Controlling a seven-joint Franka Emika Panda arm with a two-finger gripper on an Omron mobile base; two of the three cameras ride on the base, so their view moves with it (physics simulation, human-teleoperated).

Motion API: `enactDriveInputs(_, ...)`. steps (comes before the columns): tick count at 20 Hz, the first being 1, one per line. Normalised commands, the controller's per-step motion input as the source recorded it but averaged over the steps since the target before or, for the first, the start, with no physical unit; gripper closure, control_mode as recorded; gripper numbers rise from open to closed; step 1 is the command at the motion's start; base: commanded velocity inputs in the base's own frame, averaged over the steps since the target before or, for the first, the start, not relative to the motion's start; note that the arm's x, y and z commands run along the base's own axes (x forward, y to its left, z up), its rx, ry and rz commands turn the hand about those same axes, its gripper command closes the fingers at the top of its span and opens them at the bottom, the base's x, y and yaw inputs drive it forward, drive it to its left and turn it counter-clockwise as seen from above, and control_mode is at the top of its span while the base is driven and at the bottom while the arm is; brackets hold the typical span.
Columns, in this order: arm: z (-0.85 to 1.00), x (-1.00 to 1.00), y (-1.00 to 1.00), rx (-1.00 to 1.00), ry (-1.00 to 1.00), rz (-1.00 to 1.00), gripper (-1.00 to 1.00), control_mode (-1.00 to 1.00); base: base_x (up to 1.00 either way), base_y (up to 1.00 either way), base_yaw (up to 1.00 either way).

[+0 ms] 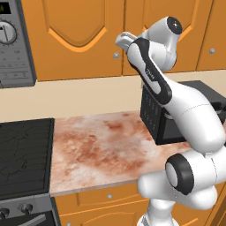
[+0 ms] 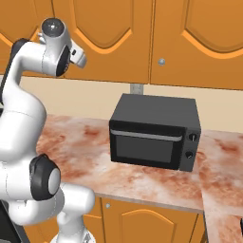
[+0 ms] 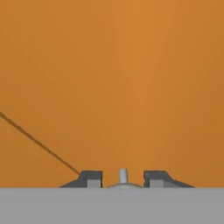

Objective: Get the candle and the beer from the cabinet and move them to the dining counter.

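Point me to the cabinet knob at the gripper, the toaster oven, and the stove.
cabinet knob [image 3: 123,176], hand view, its silver stem.
toaster oven [image 2: 147,146], right base view, glass door.
stove [image 1: 24,154], left base view, black grate.

No readable text, label, brand or number anywhere. Only blurred small markings around the dial on the panel of the grey wall oven [image 1: 13,42], left of the cabinet [image 1: 79,35] doors; too small to read. No lettering on the black toaster oven [image 2: 154,135] below the cabinet, just two plain knobs on its right side. No signs on the marbled worktop [image 1: 97,150] under the cabinet.
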Motion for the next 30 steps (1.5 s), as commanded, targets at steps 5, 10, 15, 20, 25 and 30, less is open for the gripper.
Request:
enactDriveInputs(5,-0.27,-0.24,0.16,0.01,-0.03,0.00,1.00,-1.00,0.00,0.00,0.00)
enactDriveInputs(10,-0.17,-0.37,0.11,0.00,0.00,0.00,1.00,-1.00,0.00,0.00,0.00)
enactDriveInputs(15,-0.03,-0.63,0.00,0.02,0.00,0.00,1.00,-1.00,0.00,0.00,0.00)
enactDriveInputs(20,0.00,-0.74,-0.05,0.01,0.00,0.00,1.00,-1.00,0.00,0.00,0.00)
enactDriveInputs(25,0.00,-0.72,-0.09,0.01,0.00,0.00,1.00,-1.00,0.00,0.00,0.00)
enactDriveInputs(30,0.03,-0.72,-0.21,0.03,0.00,0.01,1.00,-1.00,0.00,0.00,0.00)
